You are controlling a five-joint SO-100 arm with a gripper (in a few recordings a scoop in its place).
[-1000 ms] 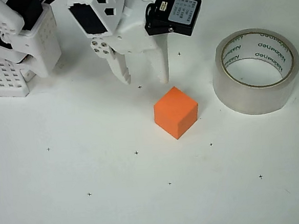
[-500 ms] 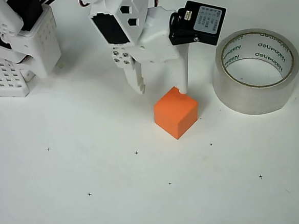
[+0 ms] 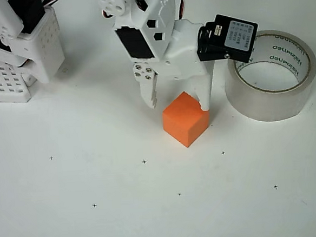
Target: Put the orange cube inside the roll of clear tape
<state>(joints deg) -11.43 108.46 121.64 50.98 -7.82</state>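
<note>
- Roll of clear tape (image 3: 270,76), near the right edge of the table (image 3: 153,205): dark green lettering repeated around the white inner core, reading roughly "delipdeN"; exact spelling uncertain.
- Black servo motor (image 3: 228,38) on the arm: white label with small print, illegible.

In the overhead view, the arm (image 3: 158,42) is white plastic with black motor blocks set into it. A black motor (image 3: 228,37) at centre right carries a pale printed label. Small metal screws (image 3: 144,73) sit above the toothed white gripper (image 3: 178,103).
</note>
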